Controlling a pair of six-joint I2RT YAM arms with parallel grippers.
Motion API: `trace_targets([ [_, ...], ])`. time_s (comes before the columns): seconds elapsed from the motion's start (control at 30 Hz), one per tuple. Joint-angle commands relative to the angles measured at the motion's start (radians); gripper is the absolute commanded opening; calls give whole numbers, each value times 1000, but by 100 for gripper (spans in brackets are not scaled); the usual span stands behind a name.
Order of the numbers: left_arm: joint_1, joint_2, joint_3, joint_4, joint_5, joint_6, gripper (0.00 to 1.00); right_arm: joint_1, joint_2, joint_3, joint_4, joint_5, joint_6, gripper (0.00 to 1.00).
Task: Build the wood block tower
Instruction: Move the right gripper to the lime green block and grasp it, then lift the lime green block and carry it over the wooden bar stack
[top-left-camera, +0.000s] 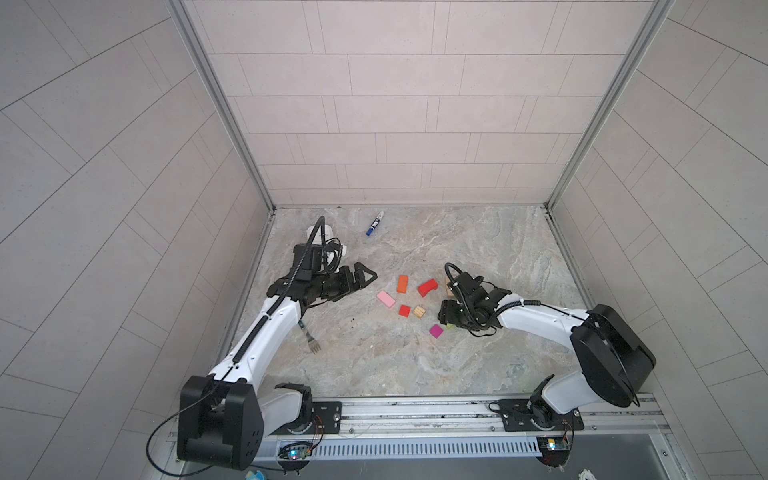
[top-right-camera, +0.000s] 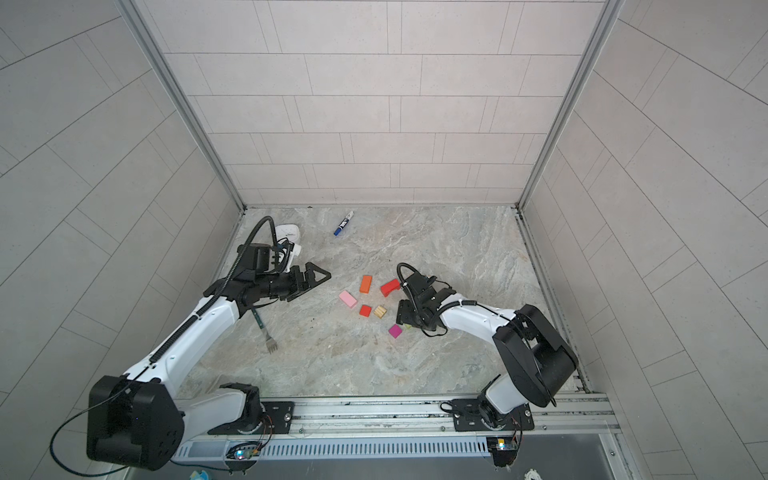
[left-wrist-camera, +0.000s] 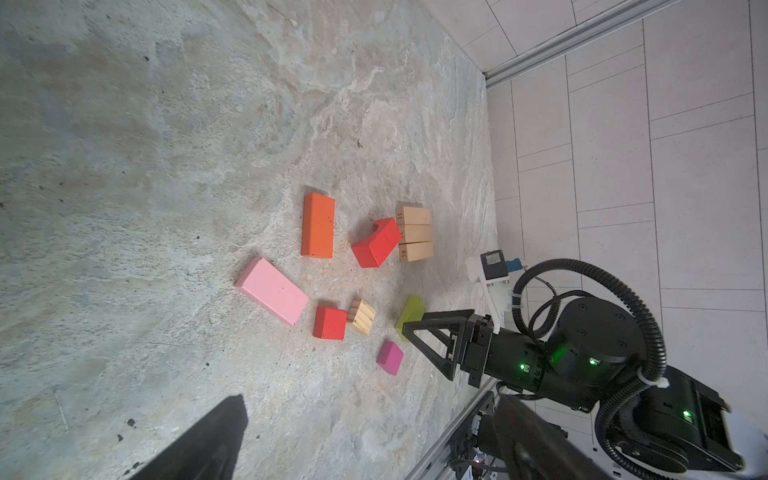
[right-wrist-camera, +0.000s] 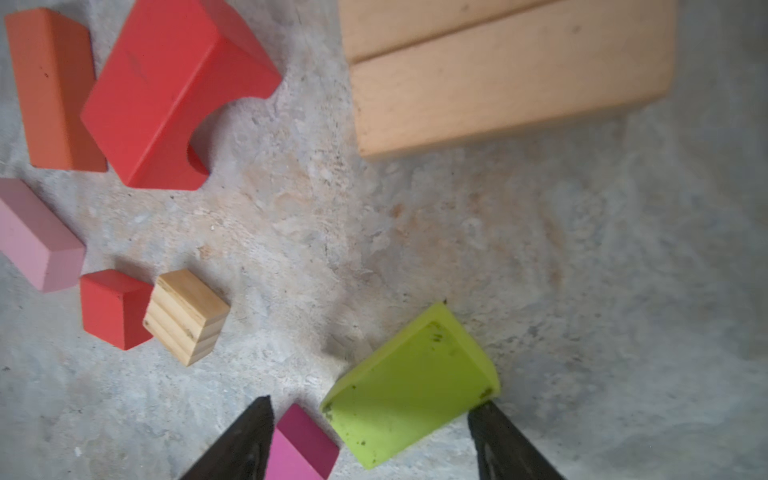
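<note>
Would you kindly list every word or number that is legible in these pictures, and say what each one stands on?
"31": on the end face of one outer tan bar, in the left wrist view.
"58": on the end face of the other outer tan bar in the same row.
Middle tan bar: its number is partly behind the red arch, unreadable.
Marker pen: label too small to read.
White timer: dial markings too blurred.

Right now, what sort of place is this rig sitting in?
Likely a lab robot cell, not a home: tile-pattern wall panels in an aluminium frame enclose a marble-look tabletop, the left arm and right arm bolt to a front rail, and toy wood blocks lie scattered.
</note>
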Motion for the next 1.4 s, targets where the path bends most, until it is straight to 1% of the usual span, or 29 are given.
trace_targets([
  [0.0, -4, -12, 8, -10, 8, 11, 100, 0, 34, 43, -92, 71, -53, 69],
  [0.17, -3, -13, 8, -10, 6, 12, 100, 3, 40, 40, -67, 50, -47, 64],
  [0.37, -3, -11, 7, -10, 6, 12, 100, 6, 59, 57, -73, 66, -61, 57],
  [0.47, -4, -11, 7, -10, 5, 11, 100, 15, 74, 75, -87, 81, -68, 50],
  [0.7, -3, -10, 7, -10, 3, 13, 100, 18, 100, 97, -87, 77, -84, 49],
  [0.87, -3, -9, 6, -10, 3, 13, 100, 25, 116, 119, -121, 94, -107, 49],
  [1.1, -4, -10, 7, -10, 5, 13, 100, 31, 119, 114, -135, 99, -115, 48],
  [1.13, -3, -9, 7, -10, 4, 13, 100, 31, 119, 114, -136, 99, -117, 46],
  [1.2, -3, -11, 7, -10, 2, 13, 100, 32, 119, 114, -138, 100, -120, 39],
  [1.37, -3, -9, 6, -10, 5, 13, 100, 30, 115, 119, -153, 105, -127, 37],
])
